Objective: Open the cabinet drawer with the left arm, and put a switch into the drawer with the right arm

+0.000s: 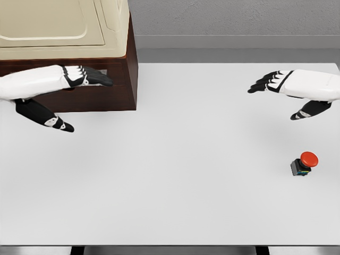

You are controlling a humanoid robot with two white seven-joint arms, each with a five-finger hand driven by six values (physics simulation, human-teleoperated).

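Two steps, neither done. Cabinet (79, 64) drawer (87, 96) looks closed; left hand (79, 77) at drawer front, fingers extended, gripping nothing. Switch (304, 163) on table (175, 159), near right edge. Right hand (281, 85) hovers beyond it, relaxed, empty.

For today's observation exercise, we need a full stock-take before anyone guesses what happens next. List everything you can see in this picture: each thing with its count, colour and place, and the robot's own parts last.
Table: one, white, fills most of the view.
Cabinet: one, dark brown body with a cream top, at the table's far left corner; drawer front looks closed.
Switch: one, red button on a small black base, standing on the table near the right edge.
Wall: grey, behind the table.
Left hand: one, white with black fingers, open, in front of the cabinet's drawer front.
Right hand: one, white with black fingers, open, above the table, beyond the switch.
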